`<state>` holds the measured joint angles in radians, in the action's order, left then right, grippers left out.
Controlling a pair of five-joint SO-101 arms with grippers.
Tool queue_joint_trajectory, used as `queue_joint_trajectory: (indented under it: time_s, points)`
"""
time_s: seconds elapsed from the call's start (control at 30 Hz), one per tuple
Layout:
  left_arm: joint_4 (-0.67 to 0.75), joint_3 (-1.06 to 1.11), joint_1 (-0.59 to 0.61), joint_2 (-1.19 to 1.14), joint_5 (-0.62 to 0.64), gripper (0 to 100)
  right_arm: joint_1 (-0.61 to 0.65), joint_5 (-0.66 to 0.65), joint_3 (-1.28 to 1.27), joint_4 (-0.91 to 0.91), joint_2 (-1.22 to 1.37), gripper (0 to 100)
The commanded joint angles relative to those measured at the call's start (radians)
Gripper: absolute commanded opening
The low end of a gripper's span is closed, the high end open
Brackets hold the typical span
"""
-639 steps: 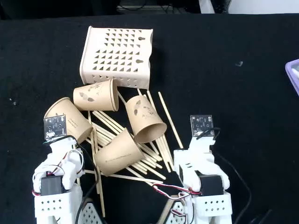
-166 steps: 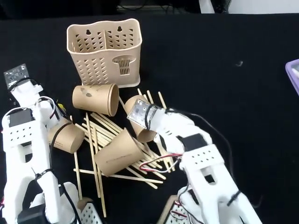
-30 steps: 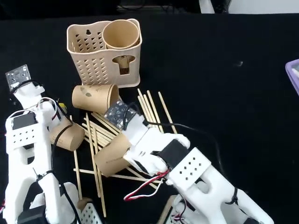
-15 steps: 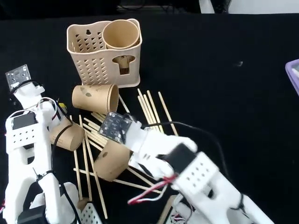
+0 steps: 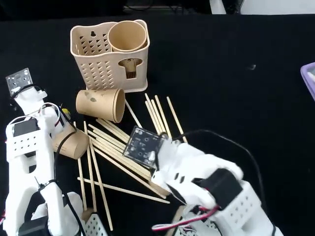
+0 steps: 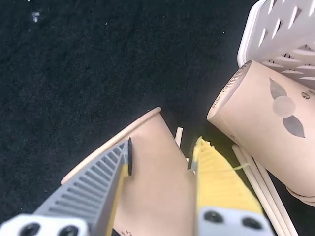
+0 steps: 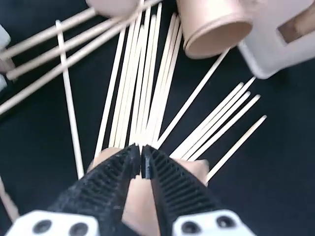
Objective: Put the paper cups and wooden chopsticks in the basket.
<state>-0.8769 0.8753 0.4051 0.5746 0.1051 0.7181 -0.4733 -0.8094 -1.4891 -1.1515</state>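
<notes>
The beige basket (image 5: 101,64) stands upright at the back left with one paper cup (image 5: 127,35) inside it. A second cup (image 5: 100,104) lies on its side in front of the basket (image 6: 285,34). My left gripper (image 6: 164,147) is partly open over a third cup (image 6: 157,172), which rests at the left (image 5: 73,143). My right gripper (image 7: 141,160) is shut on the wall of another cup (image 7: 198,169), which sits under the right arm (image 5: 197,177) in the high view. Several wooden chopsticks (image 5: 118,152) lie scattered in the middle (image 7: 147,98).
A black cloth (image 5: 236,98) covers the table, bare over its right half. A purple container (image 5: 309,78) pokes in at the right edge. The lying cup (image 7: 216,24) and the basket corner (image 7: 275,39) are beyond the right gripper.
The right arm pulled back toward the front, taking the cup off the chopstick pile. A few chopsticks shifted. The left arm is still now.
</notes>
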Motion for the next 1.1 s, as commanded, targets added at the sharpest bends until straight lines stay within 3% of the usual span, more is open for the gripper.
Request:
queue_joint_trajectory:
  time_s: [0.0, 0.07, 0.2, 0.27, 0.4, 0.53, 0.67, 1.07]
  points:
    - [0.006, 0.028, 0.008, -0.006, 0.006, 22, -0.025, -0.003, -0.067, 0.049, -0.005, 1.5]
    - [0.006, 0.028, 0.008, -0.006, 0.006, 22, -0.026, -0.003, -0.054, 0.026, -0.005, 2.8]
    - [0.008, 0.028, 0.008, -0.006, 0.006, 22, -0.048, -0.002, 0.059, -0.064, -0.005, 16.2]
    - [0.008, 0.028, 0.008, -0.006, 0.006, 22, -0.140, -0.002, 0.119, -0.078, 0.002, 19.9]
    - [0.008, 0.028, 0.008, -0.006, 0.006, 22, -0.453, -0.028, 0.150, -0.035, 0.058, 18.5]
    - [0.008, 0.028, 0.008, -0.006, 0.006, 22, -0.667, -0.210, 0.131, -0.017, 0.239, 18.7]
    - [0.008, 0.027, 0.008, -0.006, 0.006, 22, -0.758, -0.407, 0.147, -0.060, 0.432, 18.7]
    - [0.008, 0.025, 0.008, -0.006, 0.006, 22, -1.022, -0.684, 0.423, -0.170, 0.805, 21.6]
